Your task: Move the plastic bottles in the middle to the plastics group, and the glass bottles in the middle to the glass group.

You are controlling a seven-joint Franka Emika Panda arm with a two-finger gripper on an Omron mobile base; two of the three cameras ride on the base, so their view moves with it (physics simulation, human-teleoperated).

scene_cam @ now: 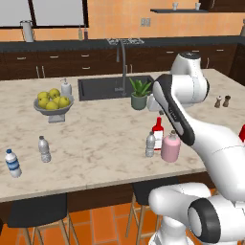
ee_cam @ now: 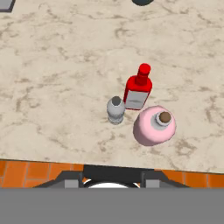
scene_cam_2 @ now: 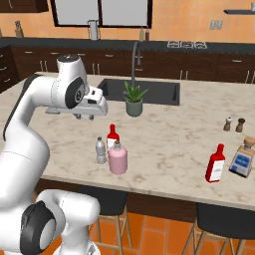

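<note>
Three bottles stand together in the middle near the counter's front edge. They are a small clear ribbed plastic bottle (scene_cam: 150, 143) (scene_cam_2: 101, 150) (ee_cam: 116, 110), a slim red glass bottle (scene_cam: 158, 128) (scene_cam_2: 112, 136) (ee_cam: 138, 89) with a white label, and a squat pink glass bottle (scene_cam: 170, 147) (scene_cam_2: 118, 157) (ee_cam: 154, 125). My gripper (scene_cam_2: 84, 117) hangs above the counter, up and to the left of them, open and holding nothing. The hand view looks straight down on all three. The plastics group, a plain bottle (scene_cam: 44, 149) and a blue-labelled one (scene_cam: 13, 163), stands at the far left. The glass group has a red bottle (scene_cam_2: 215, 164) and a square blue-labelled bottle (scene_cam_2: 243, 158) at the right.
A potted plant (scene_cam: 139, 93) (scene_cam_2: 133, 99) stands just behind the middle bottles, in front of the sink (scene_cam: 103, 87). Salt and pepper shakers (scene_cam: 222, 101) (scene_cam_2: 234, 124) sit at the right. A bowl of lemons (scene_cam: 53, 102) and a soap dispenser (scene_cam: 66, 87) are at the left.
</note>
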